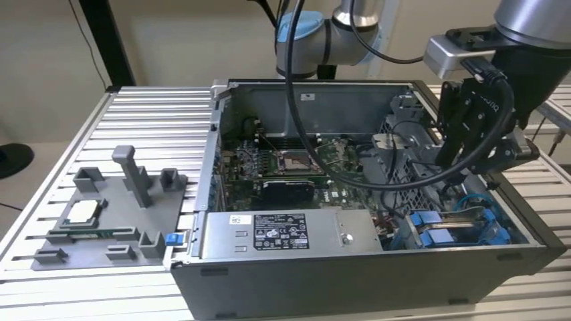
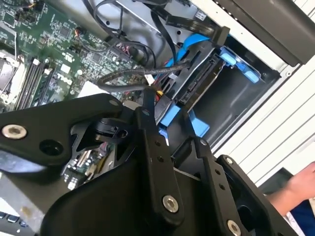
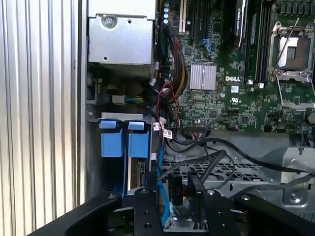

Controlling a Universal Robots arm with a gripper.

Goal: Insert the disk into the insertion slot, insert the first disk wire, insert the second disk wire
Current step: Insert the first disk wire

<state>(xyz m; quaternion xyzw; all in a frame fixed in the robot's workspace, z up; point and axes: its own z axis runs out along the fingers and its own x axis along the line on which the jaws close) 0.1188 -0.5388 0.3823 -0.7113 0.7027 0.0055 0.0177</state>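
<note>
Gripper near insertion slot; disk seated inside.

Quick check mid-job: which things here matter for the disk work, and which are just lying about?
For the job: disk, insertion slot, loose black cables.
Just lying about: power supply box, grey parts tray, a person's hand.

A white brand mark is printed on the motherboard beyond the jaws, with small white stickers just beside it, and well to the side of the jaws a black label on the power supply carries white print too small to tell.
</note>
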